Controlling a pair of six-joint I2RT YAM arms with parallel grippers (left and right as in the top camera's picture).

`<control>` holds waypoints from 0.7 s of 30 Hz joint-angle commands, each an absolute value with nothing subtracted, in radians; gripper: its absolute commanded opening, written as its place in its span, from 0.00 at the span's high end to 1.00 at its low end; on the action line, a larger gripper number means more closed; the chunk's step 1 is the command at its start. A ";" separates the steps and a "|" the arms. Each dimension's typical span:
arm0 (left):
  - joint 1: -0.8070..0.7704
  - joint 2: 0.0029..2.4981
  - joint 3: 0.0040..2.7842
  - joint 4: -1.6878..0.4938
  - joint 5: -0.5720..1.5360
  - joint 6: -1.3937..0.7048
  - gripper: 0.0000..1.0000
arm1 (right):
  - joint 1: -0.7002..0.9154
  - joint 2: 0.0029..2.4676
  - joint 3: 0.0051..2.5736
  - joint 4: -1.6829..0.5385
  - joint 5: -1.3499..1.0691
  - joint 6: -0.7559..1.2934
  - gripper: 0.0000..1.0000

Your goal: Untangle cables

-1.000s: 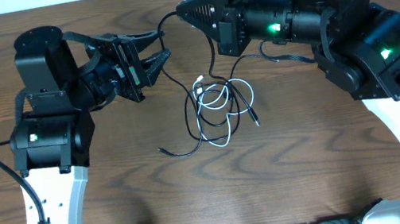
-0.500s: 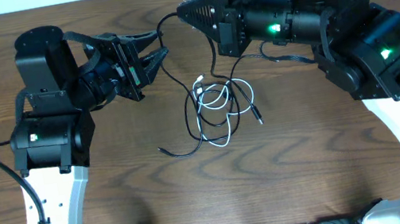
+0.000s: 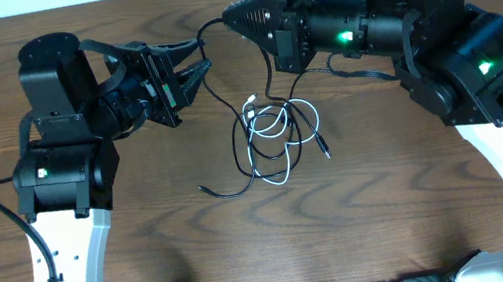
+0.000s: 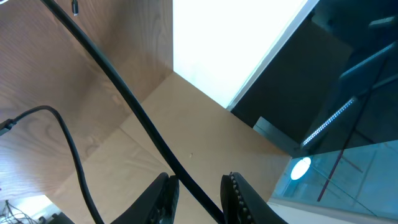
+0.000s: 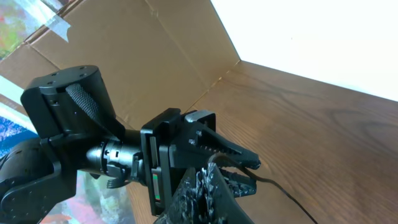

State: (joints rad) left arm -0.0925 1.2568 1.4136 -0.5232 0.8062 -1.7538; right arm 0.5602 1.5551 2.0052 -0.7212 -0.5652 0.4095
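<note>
A loose tangle of cables [image 3: 268, 130] lies mid-table: a white cable [image 3: 261, 119] looped among two black ones, with plug ends at the left [image 3: 204, 187] and right [image 3: 326, 152]. One black cable [image 3: 210, 22] rises from the pile. It passes between the open fingers of my left gripper [image 3: 203, 69] and arcs up to my right gripper [image 3: 229, 11], which is shut on it. In the left wrist view this cable [image 4: 124, 106] runs between the jaws [image 4: 198, 200] with a gap on each side. In the right wrist view the shut jaws [image 5: 208, 180] hold the cable [image 5: 273, 182] in front of the left gripper.
Both grippers hover above the table's far half, tips close together. Thicker black arm wires [image 3: 10, 215] run by the left arm base. A cardboard wall [image 5: 143, 56] stands at the table's left edge.
Almost nothing. The black plug end at the right of the pile has slid slightly to the right; both grippers hold their places.
</note>
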 commanded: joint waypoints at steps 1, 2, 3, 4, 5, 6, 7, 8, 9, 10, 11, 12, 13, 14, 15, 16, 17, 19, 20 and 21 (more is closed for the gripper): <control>-0.090 1.263 1.412 -0.518 0.856 -1.760 0.71 | 0.558 1.547 2.001 -0.724 -0.583 0.414 0.99; -0.090 1.263 1.412 -0.512 0.868 -1.760 0.72 | 0.558 1.547 2.001 -0.726 -0.583 0.414 0.99; -0.090 1.263 1.412 -0.509 0.871 -1.760 0.72 | 0.558 1.547 2.001 -0.726 -0.583 0.414 0.99; -0.090 1.263 1.412 -0.509 0.870 -1.760 0.72 | 0.558 1.547 2.001 -0.726 -0.583 0.414 0.99; -0.090 1.263 1.412 -0.509 0.871 -1.760 0.71 | 0.558 1.547 2.001 -0.726 -0.584 0.414 0.99; -0.090 1.264 1.412 -0.509 0.872 -1.760 0.71 | 0.558 1.547 2.001 -0.726 -0.587 0.414 0.99; -0.090 1.264 1.412 -0.510 0.877 -1.760 0.71 | 0.558 1.547 2.001 -0.726 -0.590 0.414 0.99; -0.090 1.264 1.412 -0.510 0.883 -1.760 0.71 | 0.559 1.547 2.001 -0.727 -0.593 0.414 0.99; -0.090 1.264 1.412 -0.510 0.884 -1.760 0.71 | 0.559 1.547 2.001 -0.727 -0.595 0.414 0.99; -0.090 1.264 1.412 -0.510 0.884 -1.760 0.71 | 0.560 1.547 2.001 -0.728 -0.595 0.414 0.99; -0.090 1.264 1.412 -0.510 0.884 -1.760 0.71 | 0.560 1.547 2.001 -0.728 -0.595 0.414 0.99; -0.090 1.264 1.412 -0.510 0.884 -1.760 0.69 | 0.560 1.547 2.001 -0.729 -0.595 0.414 0.99; -0.090 1.264 1.412 -0.510 0.884 -1.760 0.63 | 0.560 1.547 2.001 -0.730 -0.595 0.414 0.99; -0.090 1.264 1.412 -0.510 0.884 -1.760 0.59 | 0.560 1.547 2.001 -0.732 -0.595 0.414 0.99; -0.090 1.264 1.412 -0.510 0.883 -1.760 0.57 | 0.560 1.547 2.001 -0.735 -0.595 0.414 0.99; -0.090 1.264 1.412 -0.510 0.883 -1.760 0.52 | 0.560 1.547 2.001 -0.738 -0.599 0.412 0.99; -0.090 1.265 1.412 -0.510 0.882 -1.760 0.50 | 0.560 1.547 2.001 -0.739 -0.609 0.407 0.99; -0.090 1.267 1.412 -0.509 0.882 -1.760 0.49 | 0.560 1.547 2.001 -0.743 -0.618 0.406 0.99; -0.090 1.267 1.412 -0.510 0.882 -1.760 0.49 | 0.560 1.547 2.001 -0.744 -0.617 0.406 0.99; -0.090 1.267 1.412 -0.510 0.882 -1.760 0.49 | 0.560 1.547 2.001 -0.744 -0.617 0.406 0.99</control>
State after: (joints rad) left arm -0.0925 1.2568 1.4136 -0.5152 0.8665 -1.7580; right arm 0.5602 1.5551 2.0052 -0.7418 -0.5957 0.4095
